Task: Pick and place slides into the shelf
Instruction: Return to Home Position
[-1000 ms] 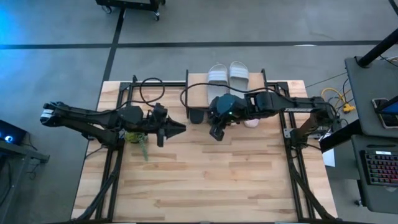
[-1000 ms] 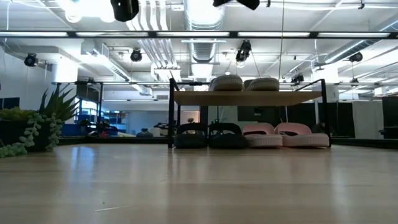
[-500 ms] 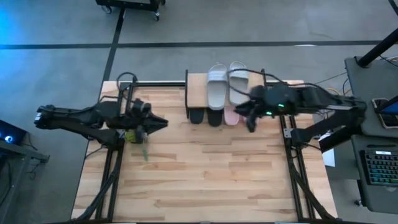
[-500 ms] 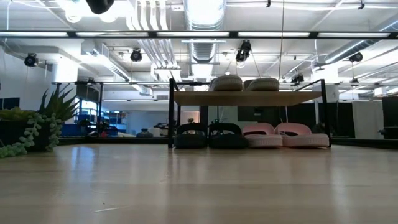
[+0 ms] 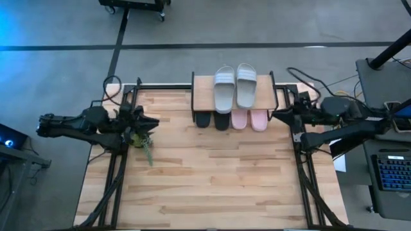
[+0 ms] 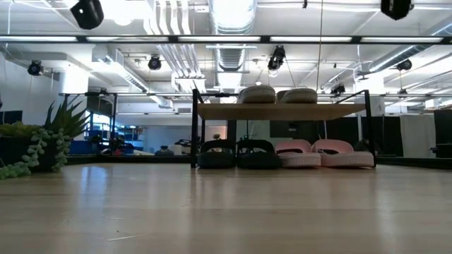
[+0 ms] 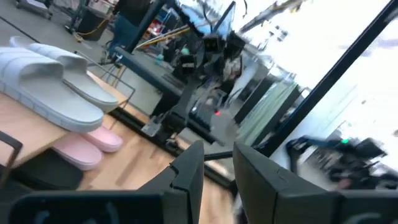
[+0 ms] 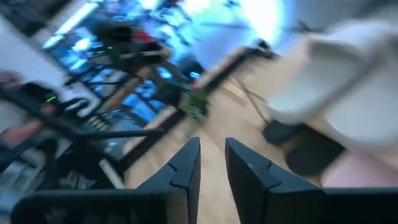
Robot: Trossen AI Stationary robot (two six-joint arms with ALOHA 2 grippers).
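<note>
The shelf (image 5: 202,93) (image 6: 282,111) stands at the table's far edge. Two grey slides (image 5: 234,88) (image 6: 277,94) lie on its top board. On the lower tier, two black slides (image 5: 212,120) (image 6: 236,154) lie to the left of two pink slides (image 5: 249,119) (image 6: 321,153). My left gripper (image 5: 154,122) (image 7: 219,149) hovers to the left of the shelf, shut and empty. To the right of the shelf, my right gripper (image 5: 276,117) (image 8: 212,143) is also shut and empty, held in the air.
A small green plant (image 5: 142,142) (image 6: 35,144) sits near the table's left side, just below my left gripper. Black frame rails (image 5: 302,167) run along both table sides. The wooden tabletop (image 5: 218,179) stretches in front of the shelf.
Both arms have drawn back from the middle. My left gripper moved toward the table's left edge. My right gripper swung away from the front of the shelf toward the table's right edge, uncovering the pink slides. All the slides stayed in place.
</note>
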